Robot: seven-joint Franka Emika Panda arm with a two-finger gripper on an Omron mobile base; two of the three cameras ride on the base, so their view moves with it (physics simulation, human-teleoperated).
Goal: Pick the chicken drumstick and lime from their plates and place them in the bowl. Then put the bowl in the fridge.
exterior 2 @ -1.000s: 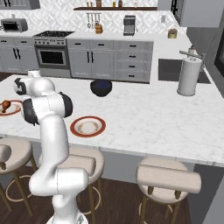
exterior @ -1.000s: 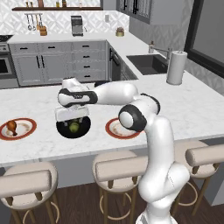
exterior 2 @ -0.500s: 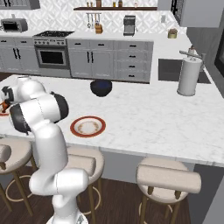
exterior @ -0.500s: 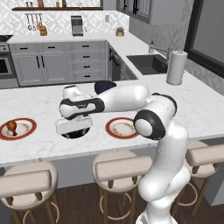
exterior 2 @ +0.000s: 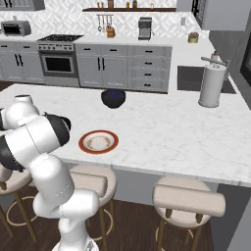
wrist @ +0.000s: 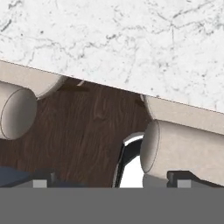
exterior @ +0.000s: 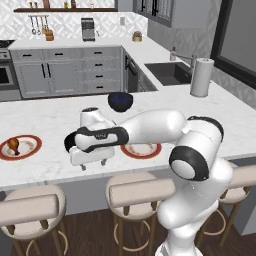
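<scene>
The gripper (exterior: 93, 164), jaws wide apart and empty, has swung off the black bowl it hovered over a second ago, where the lime lay, and now hangs at the counter's (exterior: 45, 117) front edge. I judge the lime done and the chicken drumstick (exterior: 13, 145) next. Orange-brown with a pale bone end, it lies well left of the hand on its red-rimmed plate (exterior: 35, 150).

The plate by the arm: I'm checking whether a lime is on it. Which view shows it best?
The right base view: the whole plate lies unobstructed, its cream centre bare. In the left base view the arm covers its far edge. The hand view faces the counter edge and the stools instead.
</scene>
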